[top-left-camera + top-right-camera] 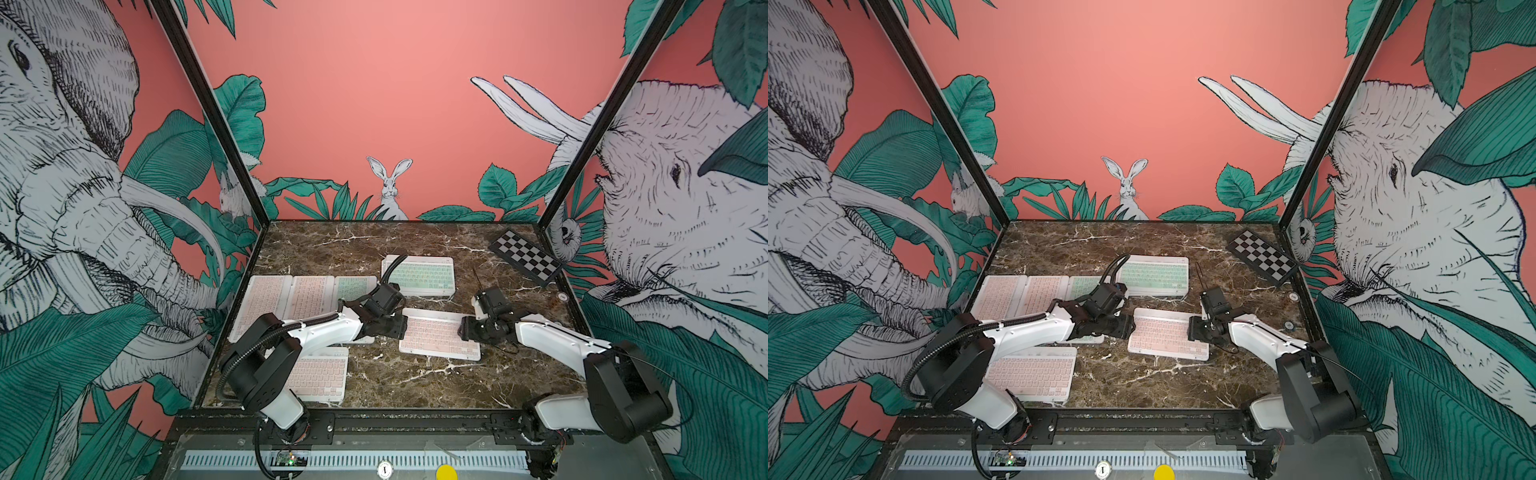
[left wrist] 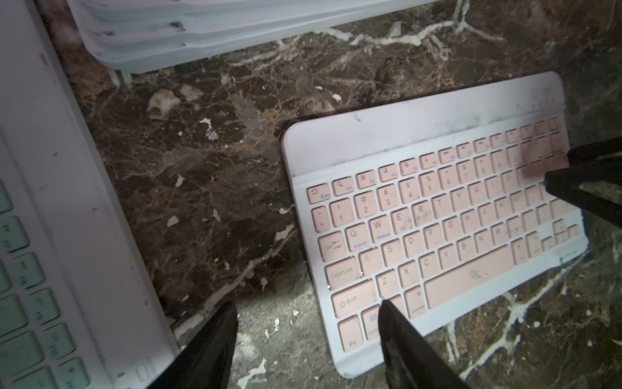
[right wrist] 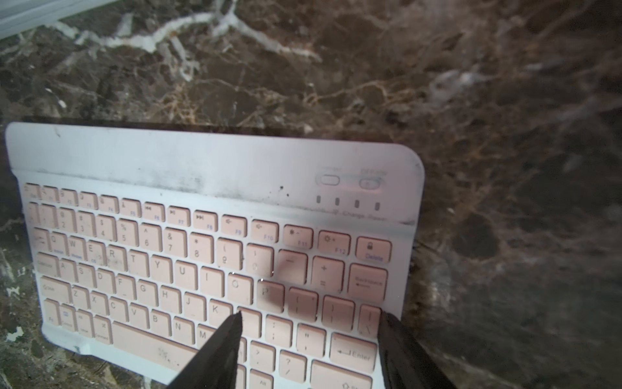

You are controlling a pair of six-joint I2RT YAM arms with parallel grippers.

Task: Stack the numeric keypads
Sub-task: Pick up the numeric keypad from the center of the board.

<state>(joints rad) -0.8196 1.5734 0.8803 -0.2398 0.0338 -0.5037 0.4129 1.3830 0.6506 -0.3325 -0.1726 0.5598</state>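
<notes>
Currently: pink keypad point(image 1: 438, 334), flat midway on the desk point(image 1: 395, 386), unheld. At its ends, left hand point(image 2: 308, 303) and right hand point(image 3: 310, 312), both parted and empty. Advice: pinch both short edges level, then lift toward the far green-topped stack point(image 1: 419, 276).

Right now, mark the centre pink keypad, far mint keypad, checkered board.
centre pink keypad point(image 1: 438, 334): in a top view, key field.
far mint keypad point(image 1: 422, 275): in a top view, key field.
checkered board point(image 1: 524, 257): in a top view, its centre.
</notes>
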